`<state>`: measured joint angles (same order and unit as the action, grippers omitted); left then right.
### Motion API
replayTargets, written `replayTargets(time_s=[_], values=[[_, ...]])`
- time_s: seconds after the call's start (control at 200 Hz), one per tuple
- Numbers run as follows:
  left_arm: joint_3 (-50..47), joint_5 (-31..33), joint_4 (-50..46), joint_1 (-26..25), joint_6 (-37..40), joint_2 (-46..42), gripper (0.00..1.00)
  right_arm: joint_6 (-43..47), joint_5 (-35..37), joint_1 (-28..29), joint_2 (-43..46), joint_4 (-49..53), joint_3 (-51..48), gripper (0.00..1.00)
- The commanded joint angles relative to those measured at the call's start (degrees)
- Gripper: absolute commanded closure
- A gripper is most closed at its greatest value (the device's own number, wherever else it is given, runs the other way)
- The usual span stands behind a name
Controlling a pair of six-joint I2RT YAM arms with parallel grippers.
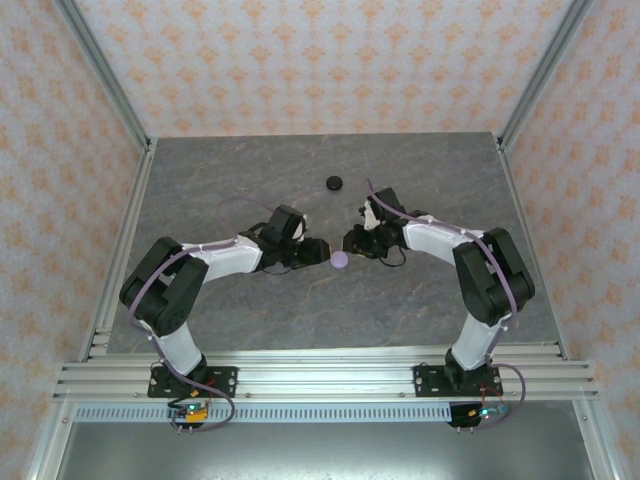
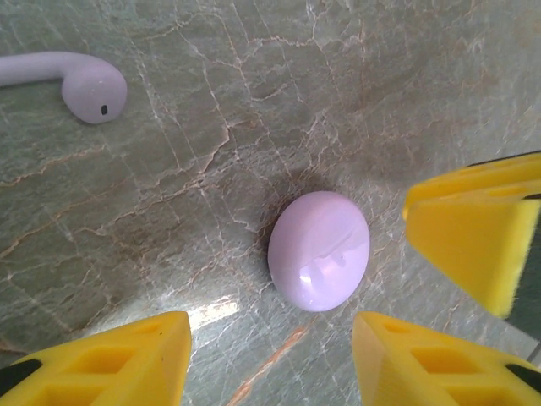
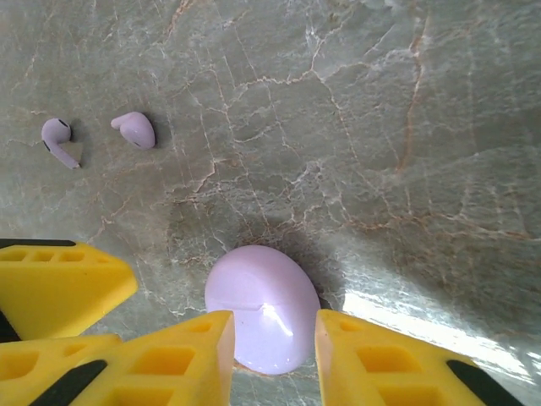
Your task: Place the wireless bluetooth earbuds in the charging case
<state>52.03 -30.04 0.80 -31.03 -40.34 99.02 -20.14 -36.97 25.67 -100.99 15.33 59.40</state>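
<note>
The lilac charging case [image 2: 319,250] lies closed on the marble table, a small oval [image 1: 339,260] between the two arms. My left gripper [image 2: 270,372] is open just short of it, with nothing between its yellow fingers. My right gripper [image 3: 272,355] hovers over the case [image 3: 258,296] with its jaws slightly open, one fingertip on each side in that view; from the left wrist view its fingers [image 2: 473,237] stand apart from the case. Two pale lilac earbuds [image 3: 57,135] [image 3: 135,128] lie loose on the table beyond. One of them [image 2: 84,80] is at the upper left in the left wrist view.
A black round case [image 1: 334,182] sits farther back on the table. The left gripper's fingers [image 3: 59,288] crowd the lower left of the right wrist view. Metal frame rails and patterned walls border the table.
</note>
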Motion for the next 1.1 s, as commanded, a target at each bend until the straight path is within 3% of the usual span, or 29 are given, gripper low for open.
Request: replayTargets(time_s=[0.0, 0.546, 1.091], values=[[-1.3, -0.7, 3.0, -0.3, -1.8, -0.2, 0.47, -0.7, -1.4, -0.4, -2.1, -1.6, 0.7, 0.72], [-0.3, -1.2, 3.8, -2.8, -2.1, 4.3, 0.47, -2.0, -0.2, -0.4, -3.9, -1.8, 0.0, 0.8], [-0.9, -2.1, 14.7, -4.0, -8.0, 10.0, 0.52, -2.9, -0.5, -0.5, -3.8, -2.8, -1.6, 0.82]])
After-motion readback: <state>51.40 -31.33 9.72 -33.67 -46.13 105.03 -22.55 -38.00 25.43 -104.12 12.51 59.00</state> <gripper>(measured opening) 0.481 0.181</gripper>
